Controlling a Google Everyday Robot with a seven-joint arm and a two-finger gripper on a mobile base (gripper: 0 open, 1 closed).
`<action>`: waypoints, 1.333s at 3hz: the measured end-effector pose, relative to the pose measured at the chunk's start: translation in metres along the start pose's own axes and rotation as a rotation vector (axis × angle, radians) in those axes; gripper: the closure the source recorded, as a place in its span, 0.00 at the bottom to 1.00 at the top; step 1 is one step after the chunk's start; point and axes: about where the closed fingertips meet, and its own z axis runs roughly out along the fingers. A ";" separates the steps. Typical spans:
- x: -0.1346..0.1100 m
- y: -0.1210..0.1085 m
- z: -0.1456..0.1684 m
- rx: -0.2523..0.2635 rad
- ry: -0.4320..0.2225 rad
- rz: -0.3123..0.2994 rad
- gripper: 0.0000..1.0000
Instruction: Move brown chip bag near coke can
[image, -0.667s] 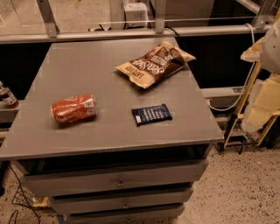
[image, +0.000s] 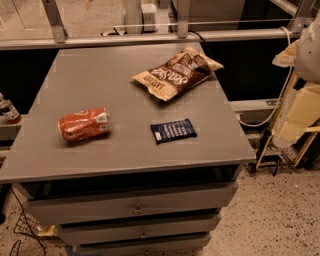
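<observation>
The brown chip bag (image: 176, 72) lies flat at the back right of the grey table top (image: 100, 85), dark brown in the middle with tan edges. The coke can (image: 84, 124) lies on its side at the front left, dented, well apart from the bag. My gripper (image: 299, 107) is on the cream-coloured arm at the right edge of the view, off the table and to the right of the bag, touching nothing.
A small dark blue flat packet (image: 173, 130) lies front right, right of the can and in front of the bag. A small bottle with a dark cap (image: 8, 110) stands off the table's left side. Drawers (image: 135, 207) are below the top. A rail (image: 150, 37) runs behind.
</observation>
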 end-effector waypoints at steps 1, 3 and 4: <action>-0.041 -0.050 0.031 0.029 -0.064 -0.184 0.00; -0.117 -0.141 0.107 0.080 -0.304 -0.407 0.00; -0.158 -0.162 0.156 0.078 -0.455 -0.411 0.00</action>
